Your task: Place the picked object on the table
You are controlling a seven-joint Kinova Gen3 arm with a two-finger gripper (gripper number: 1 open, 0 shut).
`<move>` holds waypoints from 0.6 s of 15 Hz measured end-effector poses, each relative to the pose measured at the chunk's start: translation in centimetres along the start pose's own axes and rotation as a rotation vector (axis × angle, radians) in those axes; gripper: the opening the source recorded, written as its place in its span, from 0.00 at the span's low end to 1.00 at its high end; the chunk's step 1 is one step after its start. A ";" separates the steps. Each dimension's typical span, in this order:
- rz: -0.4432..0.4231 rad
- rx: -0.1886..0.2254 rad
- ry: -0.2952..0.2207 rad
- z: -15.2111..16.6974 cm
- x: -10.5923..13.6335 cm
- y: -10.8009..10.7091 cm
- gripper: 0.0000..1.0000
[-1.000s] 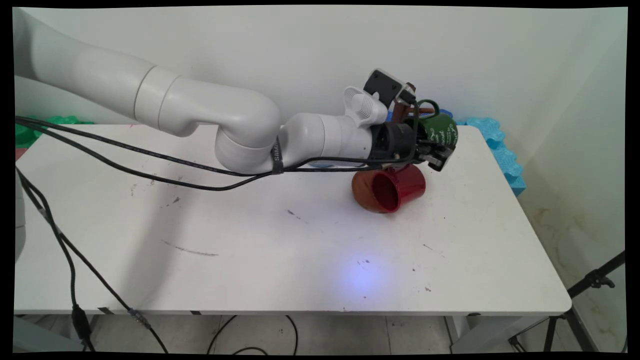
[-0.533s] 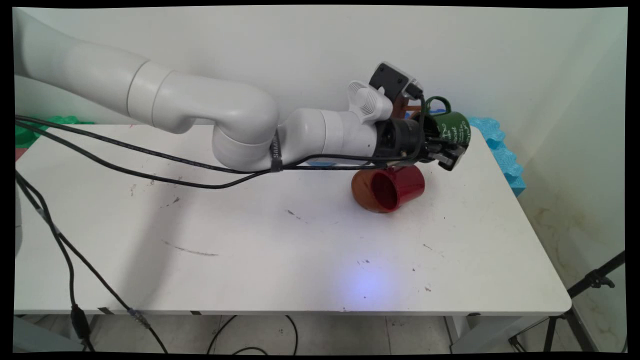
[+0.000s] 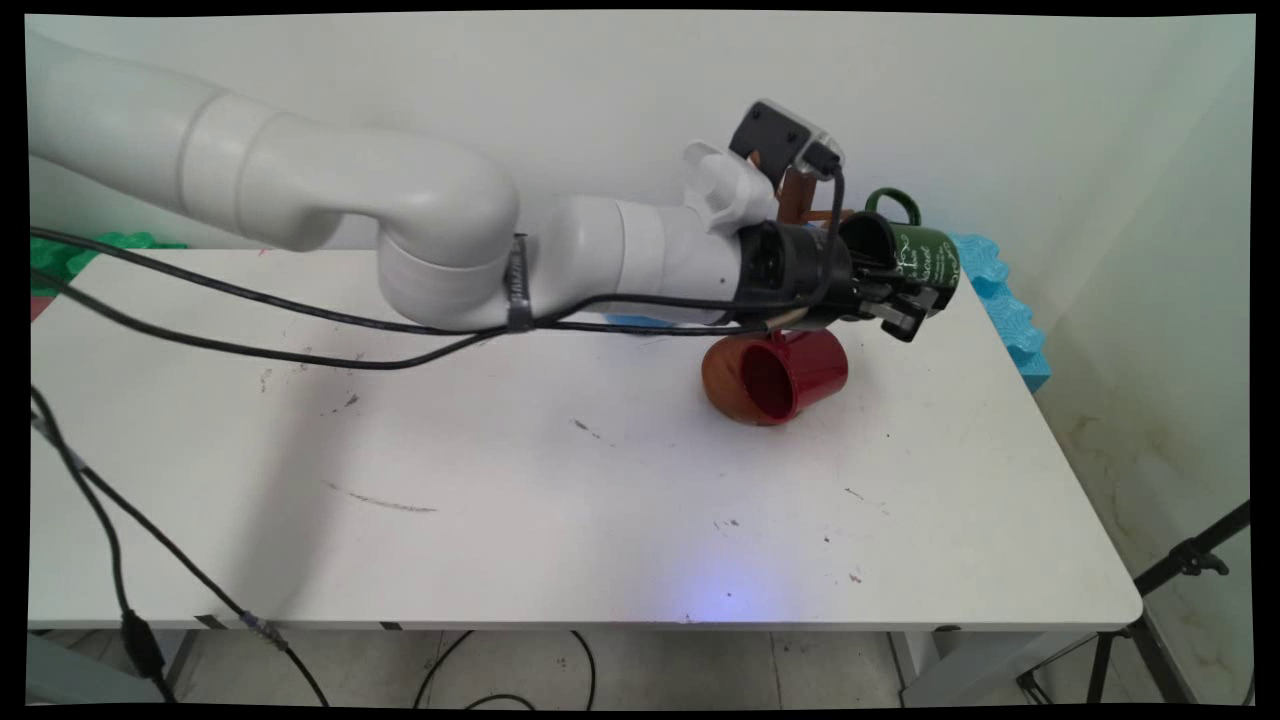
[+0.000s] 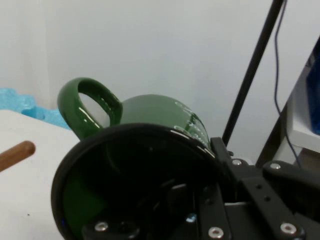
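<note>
Two mugs: pincer (image 3: 905, 300) grips green mug (image 3: 915, 255); red mug (image 3: 790, 372) sideways.

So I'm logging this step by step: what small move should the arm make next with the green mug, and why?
Probably ease the green mug toward the wooden peg, handle first. The hand holds it by the rim on its side, the handle is uppermost, and the peg's tip shows just beside it.

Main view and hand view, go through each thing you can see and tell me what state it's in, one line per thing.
Green mug: held off the table, on its side, handle up.
End effector: shut on the green mug's rim.
Red mug: lying on its side on the table, mouth toward the left.
Wooden rack: standing behind the arm, mostly hidden.
Table: scuffed with dark marks.
</note>
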 end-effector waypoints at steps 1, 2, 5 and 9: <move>0.003 -0.009 -0.003 -0.5 0.3 0.2 0.00; 0.007 -0.015 -0.007 -1.0 0.5 0.4 0.00; 0.030 -0.046 -0.029 -2.4 1.1 1.1 0.00; 0.077 -0.073 -0.069 -5.0 2.5 2.1 0.00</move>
